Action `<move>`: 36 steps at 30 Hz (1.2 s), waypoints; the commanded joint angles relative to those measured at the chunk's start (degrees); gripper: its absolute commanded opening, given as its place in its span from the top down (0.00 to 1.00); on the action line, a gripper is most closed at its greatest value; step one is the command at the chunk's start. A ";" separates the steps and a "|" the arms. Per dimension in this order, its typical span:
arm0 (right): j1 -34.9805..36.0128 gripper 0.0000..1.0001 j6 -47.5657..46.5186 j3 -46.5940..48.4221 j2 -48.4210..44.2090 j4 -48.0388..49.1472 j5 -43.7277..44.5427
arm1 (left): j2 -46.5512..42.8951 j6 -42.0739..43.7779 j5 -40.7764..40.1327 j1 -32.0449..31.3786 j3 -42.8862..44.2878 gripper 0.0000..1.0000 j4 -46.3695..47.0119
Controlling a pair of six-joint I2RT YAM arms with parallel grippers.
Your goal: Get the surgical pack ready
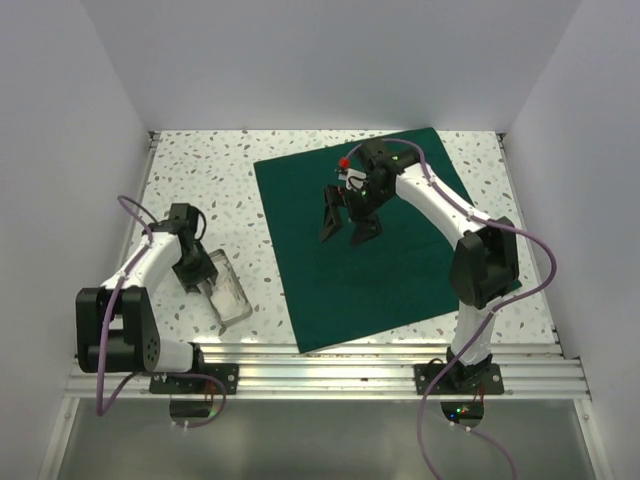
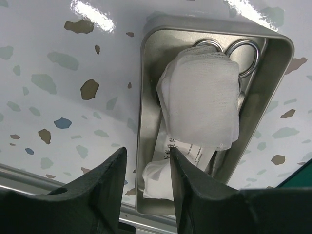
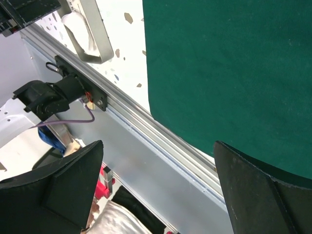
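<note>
Tabletop (image 1: 200, 180): white, speckled, walled on three sides. An aluminium rail (image 1: 330, 365) runs along the near edge, with both my arm bases bolted to it.

Surgical pack (image 1: 400, 270): dark green cloth, spread open as one flat sheet. It covers most of the right half of the tabletop and is turned somewhat askew to the edges. The near corner lies close to the rail. Nothing rests on it that I can see.

Right arm: reaches out over the green sheet. My right end effector (image 1: 347, 232) hangs above the middle of the cloth with its fingers spread wide and nothing between them. The right wrist view looks past the two dark fingertips to the cloth's near edge and the rail. I cannot tell its height above the cloth.

Left arm: folded in at the near left, well apart from the cloth. My left end effector (image 2: 147, 156) points down at the left side of a metal tray (image 2: 214, 27), fingers partly apart, gripping nothing. I cannot tell whether the tips touch the tray.

Tray: shallow, rectangular, rounded corners. It sits angled on the bare tabletop, left of the cloth.

In the tray:
- A white gauze wad (image 2: 202, 102), bulky, fills the middle.
- A white printed packet (image 2: 187, 151) lies beneath the gauze, toward the near end.
- The scissors (image 2: 248, 48) show their two steel finger loops at the far end and parts of the shaft beside the gauze. The rest is hidden under the gauze.
</note>
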 commanded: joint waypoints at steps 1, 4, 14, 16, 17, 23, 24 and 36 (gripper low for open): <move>-0.17 0.01 -0.10 -0.04 -3.13 0.39 -1.14 | 1.94 -1.28 -0.39 0.57 -1.12 0.56 2.89; -0.26 0.01 -0.10 0.58 -2.95 0.21 -1.05 | 4.05 -1.46 0.31 0.48 -2.35 0.66 5.17; -0.26 0.01 -0.19 0.32 -3.82 0.21 0.18 | 3.54 -0.58 0.66 0.92 -1.47 1.00 4.39; -0.17 0.01 0.07 0.14 -4.09 0.38 0.53 | 1.08 -0.75 1.19 0.92 0.18 1.00 2.65; -0.34 0.01 0.16 0.05 -4.35 0.39 1.14 | 0.46 -1.62 1.02 0.92 1.16 1.00 1.33; -2.36 0.01 5.43 1.19 -4.53 1.09 5.53 | -0.43 -11.37 7.34 -4.49 10.21 1.00 -2.38; -3.59 0.01 6.83 1.89 -4.70 1.09 9.46 | 0.09 -14.95 7.69 -6.27 11.52 1.00 -2.12; -18.26 0.01 27.76 1.80 -8.58 -3.56 32.95 | 28.46 -43.28 2.70 -31.06 41.29 1.00 -0.02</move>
